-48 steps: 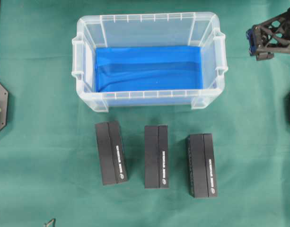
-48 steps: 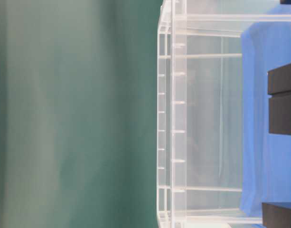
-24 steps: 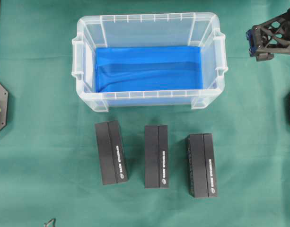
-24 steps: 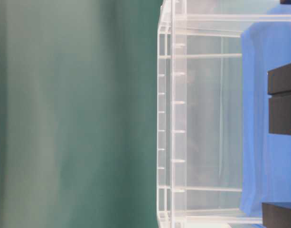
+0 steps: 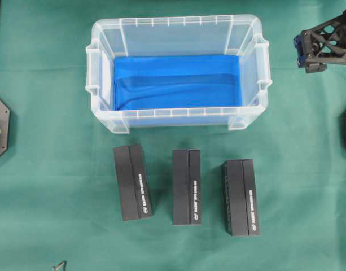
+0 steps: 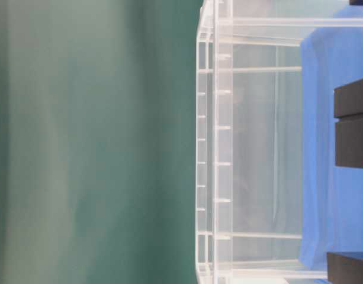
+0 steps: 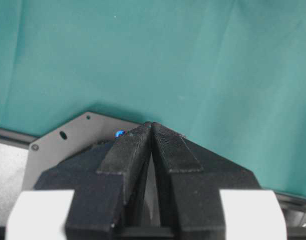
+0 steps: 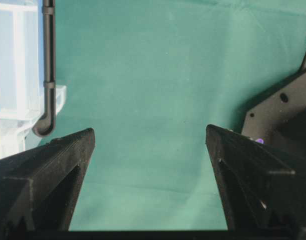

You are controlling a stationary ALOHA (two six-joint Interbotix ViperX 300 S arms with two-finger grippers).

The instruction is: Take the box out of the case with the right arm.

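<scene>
Nothing has changed: we see three boxes (image 5: 188,187) below the empty case (image 5: 177,23), the right end effector (image 8: 150,145) wide open, holding nothing, upper right, so the task looks complete.

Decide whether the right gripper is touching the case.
Apart. The overhead view shows green cloth between the right gripper and the case.

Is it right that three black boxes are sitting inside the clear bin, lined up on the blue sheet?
Not quite. The three black boxes lie outside the clear bin, in a row on the green cloth in front of it. The overhead view shows only the blue sheet inside the bin.
</scene>
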